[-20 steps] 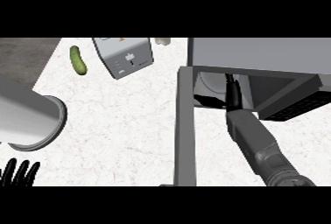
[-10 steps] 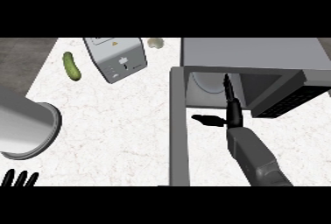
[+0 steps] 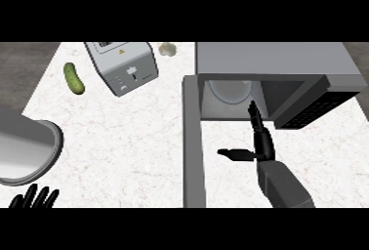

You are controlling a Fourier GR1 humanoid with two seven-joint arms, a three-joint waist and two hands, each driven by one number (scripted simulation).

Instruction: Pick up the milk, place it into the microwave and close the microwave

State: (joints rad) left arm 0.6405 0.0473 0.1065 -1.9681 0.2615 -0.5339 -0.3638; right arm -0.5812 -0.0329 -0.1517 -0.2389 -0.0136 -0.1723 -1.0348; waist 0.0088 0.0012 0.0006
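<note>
Your right hand [image 3: 258, 141] was stretched flat toward twelve o'clock, fingers straight and thumb out toward nine o'clock, holding nothing, its fingertips at the mouth of the open microwave [image 3: 274, 61], whose door [image 3: 193, 141] stood swung out along the hand's nine o'clock side. The turntable plate [image 3: 232, 92] showed as a pale shape inside the microwave's cavity, just past your fingertips. Your left hand [image 3: 34, 198] rested at seven o'clock with fingers up and relaxed, a metal pot [image 3: 25, 151] just above it, and a toaster [image 3: 122, 66], a cucumber [image 3: 73, 78] and a garlic bulb [image 3: 166, 48] lay toward eleven o'clock on the counter [image 3: 122, 141].
</note>
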